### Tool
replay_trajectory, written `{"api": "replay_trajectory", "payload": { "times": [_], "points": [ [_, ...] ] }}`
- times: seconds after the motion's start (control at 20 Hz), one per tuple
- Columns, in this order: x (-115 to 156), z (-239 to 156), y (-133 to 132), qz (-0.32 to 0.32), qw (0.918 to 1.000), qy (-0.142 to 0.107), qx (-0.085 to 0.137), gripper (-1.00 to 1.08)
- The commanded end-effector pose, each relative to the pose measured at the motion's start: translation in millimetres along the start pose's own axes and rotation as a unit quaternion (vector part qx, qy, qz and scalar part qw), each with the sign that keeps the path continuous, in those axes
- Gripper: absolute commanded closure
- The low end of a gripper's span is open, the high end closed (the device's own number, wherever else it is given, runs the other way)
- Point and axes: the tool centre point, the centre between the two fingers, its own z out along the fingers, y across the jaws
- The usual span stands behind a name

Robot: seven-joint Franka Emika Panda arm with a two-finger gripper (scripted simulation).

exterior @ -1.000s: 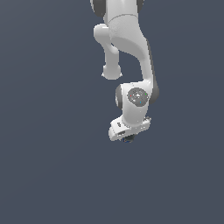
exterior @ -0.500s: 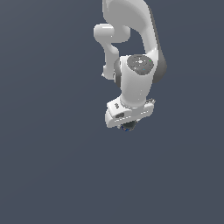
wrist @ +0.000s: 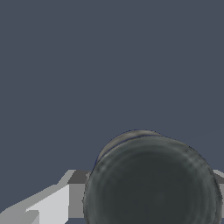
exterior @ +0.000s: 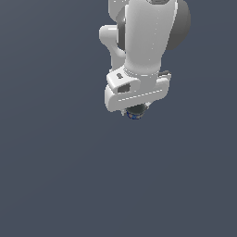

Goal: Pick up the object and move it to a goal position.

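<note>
The gripper (exterior: 135,110) is clamping the small round tub (exterior: 135,112) beneath the wrist, apparently carrying it; next comes reaching the goal.

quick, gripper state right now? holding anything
Gripper: shut on the small blue tub, which sits between the jaws and fills the lower right of the wrist view.

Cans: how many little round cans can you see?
1. The can peeks out under the white gripper, between its fingers; the arm could hide others.
</note>
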Motion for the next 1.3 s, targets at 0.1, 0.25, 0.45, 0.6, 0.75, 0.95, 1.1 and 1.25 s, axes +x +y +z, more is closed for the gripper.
{"api": "replay_trajectory", "payload": {
  "times": [0.1,0.25,0.45,0.6,0.75,0.95,1.1,1.25],
  "points": [
    [-5.3,-52.9,4.4,0.000,1.0000,0.000,0.000,1.08],
    [-7.9,-85.8,7.4,0.000,1.0000,0.000,0.000,1.08],
    [-10.5,-125.4,11.3,0.000,1.0000,0.000,0.000,1.08],
    [-12.0,-148.8,14.1,0.000,1.0000,0.000,0.000,1.08],
    [-12.6,-166.9,16.0,0.000,1.0000,0.000,0.000,1.08],
    [-12.9,-183.7,18.1,0.000,1.0000,0.000,0.000,1.08],
    [-12.8,-191.8,19.1,0.000,1.0000,0.000,0.000,1.08],
    [-12.7,-196.3,19.6,0.000,1.0000,0.000,0.000,1.08]
  ]
}}
